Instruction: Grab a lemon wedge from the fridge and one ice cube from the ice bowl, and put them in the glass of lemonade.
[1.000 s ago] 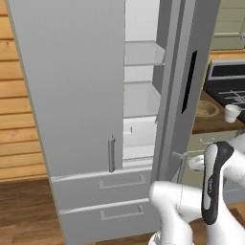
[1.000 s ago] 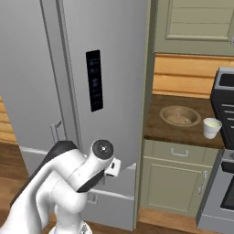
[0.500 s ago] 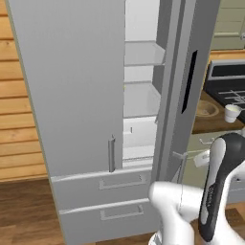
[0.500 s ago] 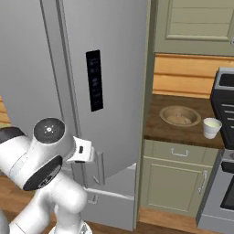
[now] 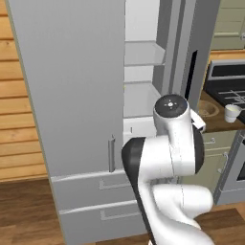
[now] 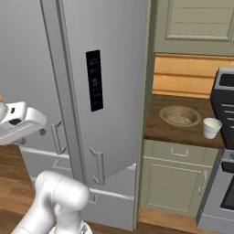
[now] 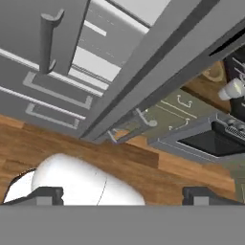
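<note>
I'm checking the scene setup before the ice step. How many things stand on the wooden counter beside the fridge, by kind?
Bowls: 1, the tan ice bowl
Glasses: 1, the whitish glass of lemonade, apart from the bowl, on its stove side
Total: 2

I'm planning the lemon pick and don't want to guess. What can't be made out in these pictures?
- Lemon wedge: not identifiable; in the left base view the closed left door hides much of the shelves of the fridge.
- Ice in the ice bowl: too small to tell in the right base view.
- Glass of lemonade: contents too small to judge.
- Gripper: open in the hand view, tips visible above the bottom edge.
</note>
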